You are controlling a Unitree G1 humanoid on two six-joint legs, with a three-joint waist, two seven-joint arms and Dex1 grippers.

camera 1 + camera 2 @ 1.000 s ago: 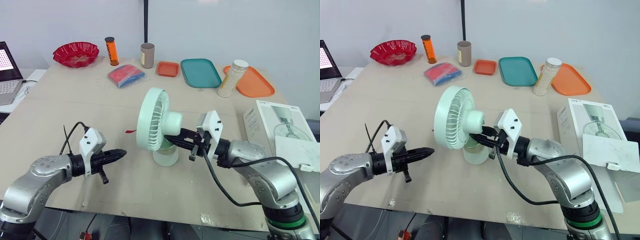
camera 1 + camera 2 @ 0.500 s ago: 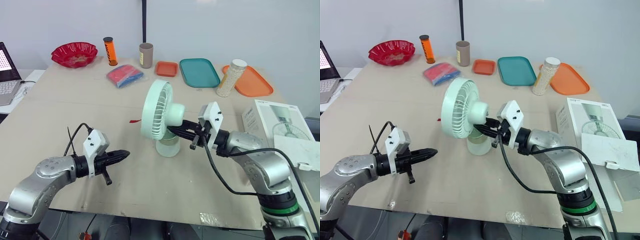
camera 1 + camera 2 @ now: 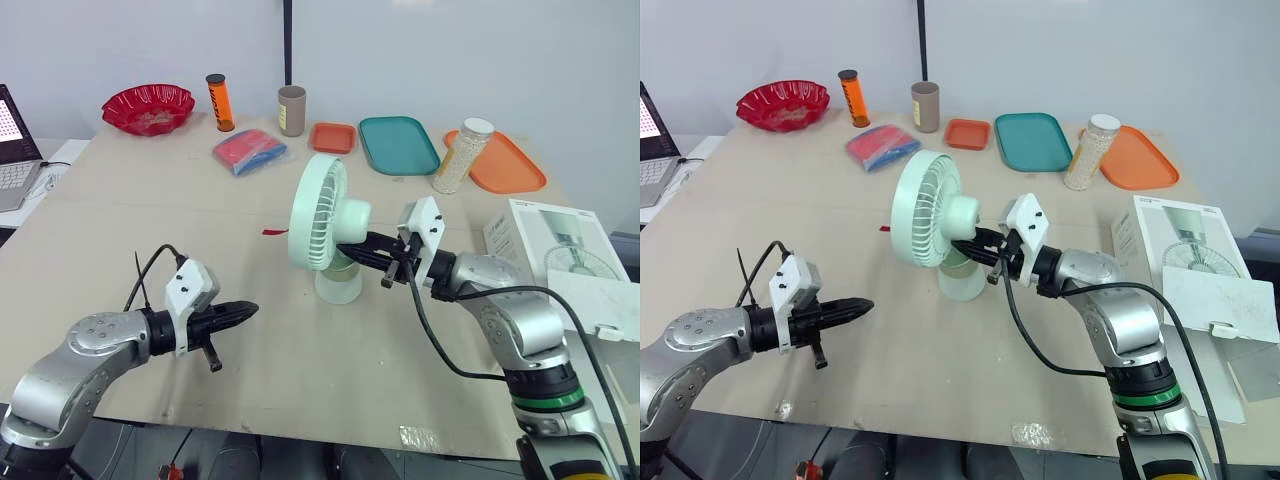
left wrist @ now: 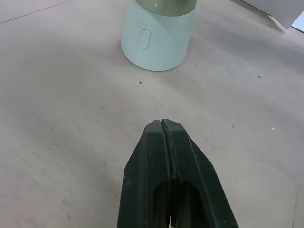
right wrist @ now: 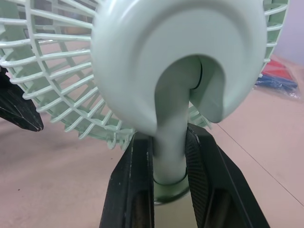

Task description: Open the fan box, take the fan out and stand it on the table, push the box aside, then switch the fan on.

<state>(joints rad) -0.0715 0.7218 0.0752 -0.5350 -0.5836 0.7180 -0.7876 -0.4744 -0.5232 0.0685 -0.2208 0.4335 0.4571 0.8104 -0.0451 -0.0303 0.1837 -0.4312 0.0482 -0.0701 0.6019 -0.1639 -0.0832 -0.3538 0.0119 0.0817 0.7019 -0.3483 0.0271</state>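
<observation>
**Fan shifting deeper onto the table in the right gripper's clamp**

Shifting away from the robot over the last second, the fan [image 3: 320,222] is now standing close to upright instead of leaning. The right gripper [image 3: 350,252] is travelling along with it. That gripper is reaching in from the fan's right, on the motor side of the grille. Its two black fingers [image 5: 135,185] are pinching the pale green neck between them, just below the rounded motor housing.

In the left wrist view, the fan's round base [image 4: 156,40] is showing its oval button [image 4: 145,39] toward that camera. The base seems to be sitting flat on the table [image 3: 150,220], though the contact line is hard to judge.

The left gripper [image 3: 240,312] is hovering low over the table to the fan's left and nearer the robot, well apart from the fan. Its fingers are pressing together with nothing between them, and they are pointing toward the base.

The fan box [image 3: 560,255] is lying flat to the fan's right, well apart from it, with its printed face turned up. Beyond the fan, a blue-and-red packet [image 3: 250,152] and a teal tray [image 3: 400,145] are resting on the far side. A red bowl [image 3: 150,105] is sitting farther off to the fan's left.
</observation>
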